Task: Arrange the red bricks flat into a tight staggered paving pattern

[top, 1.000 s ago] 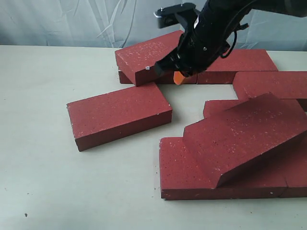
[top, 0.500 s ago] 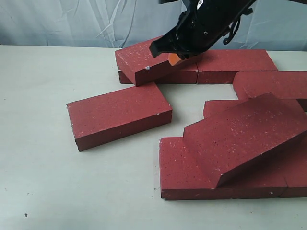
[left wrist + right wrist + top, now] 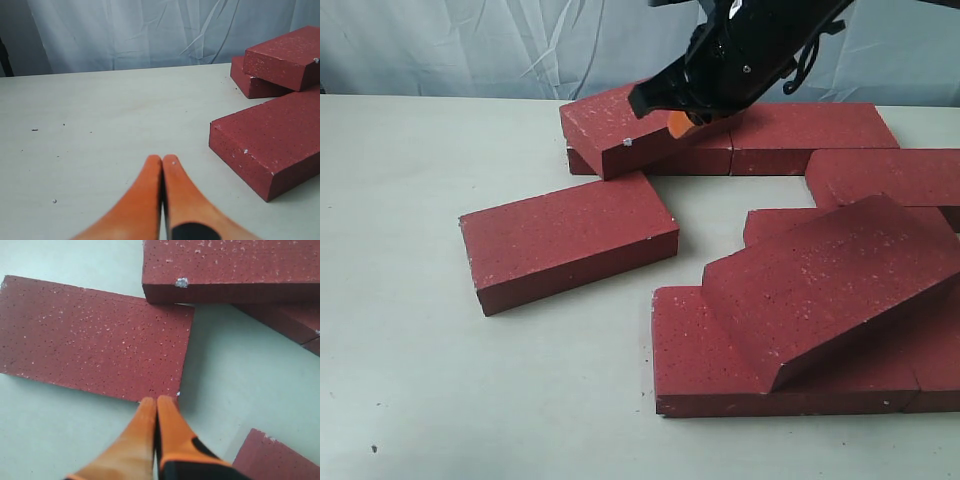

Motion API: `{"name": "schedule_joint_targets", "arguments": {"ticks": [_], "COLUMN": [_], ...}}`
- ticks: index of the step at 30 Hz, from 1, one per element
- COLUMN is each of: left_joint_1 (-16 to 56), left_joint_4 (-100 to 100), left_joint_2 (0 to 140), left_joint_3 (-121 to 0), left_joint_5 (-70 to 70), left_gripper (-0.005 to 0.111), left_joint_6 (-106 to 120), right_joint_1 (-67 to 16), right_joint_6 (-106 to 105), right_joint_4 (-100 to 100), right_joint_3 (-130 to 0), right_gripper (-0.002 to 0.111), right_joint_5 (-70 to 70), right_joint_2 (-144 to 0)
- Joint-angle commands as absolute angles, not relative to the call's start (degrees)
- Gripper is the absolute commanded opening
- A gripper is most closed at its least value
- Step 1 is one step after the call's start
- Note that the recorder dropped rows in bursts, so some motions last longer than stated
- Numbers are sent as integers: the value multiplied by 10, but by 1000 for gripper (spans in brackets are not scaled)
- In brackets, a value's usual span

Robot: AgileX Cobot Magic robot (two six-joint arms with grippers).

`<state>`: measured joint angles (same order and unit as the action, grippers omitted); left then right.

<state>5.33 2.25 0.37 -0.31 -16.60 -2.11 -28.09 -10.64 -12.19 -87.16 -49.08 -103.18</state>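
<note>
right arm (image 3: 760,45) reaches in from the far right corner, wrist pitched down and leftward. right gripper (image 3: 678,122) hangs well above the right end of the loose brick mid-worktop, not touching it. its orange fingers (image 3: 142,430) are pressed together with nothing between them. left gripper (image 3: 162,162) is well above bare worktop (image 3: 75,125), also closed on nothing. red bricks (image 3: 880,175): tilted one leans on a flat row (image 3: 810,130) along the far edge. one loose brick (image 3: 570,240) lies flat mid-worktop, skewed. a slanted brick (image 3: 830,280) is propped across flat ones (image 3: 710,370) near the near right corner.
</note>
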Motion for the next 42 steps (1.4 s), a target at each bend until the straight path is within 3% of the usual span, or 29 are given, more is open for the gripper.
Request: {"name": "schedule_joint_targets", "arguments": {"ticks": [1, 14, 42], "left_joint_1": [53, 53, 53], "left_joint_4": [24, 26, 133], "left_joint_2": [0, 0, 0], "left_joint_3": [0, 0, 0], "left_joint_5": [-161, -41, 13], "left_gripper": [0, 0, 0], "left_joint_6": [-24, -24, -24], "right_joint_1": [-281, -281, -281], "right_joint_6": [-109, -109, -109], "right_joint_4": [-122, -122, -122], "right_joint_3": [-872, -872, -872], "right_gripper": [-1, -1, -1], "right_joint_5": [-504, -501, -492], "right_joint_2": [-1025, -1025, -1025]}}
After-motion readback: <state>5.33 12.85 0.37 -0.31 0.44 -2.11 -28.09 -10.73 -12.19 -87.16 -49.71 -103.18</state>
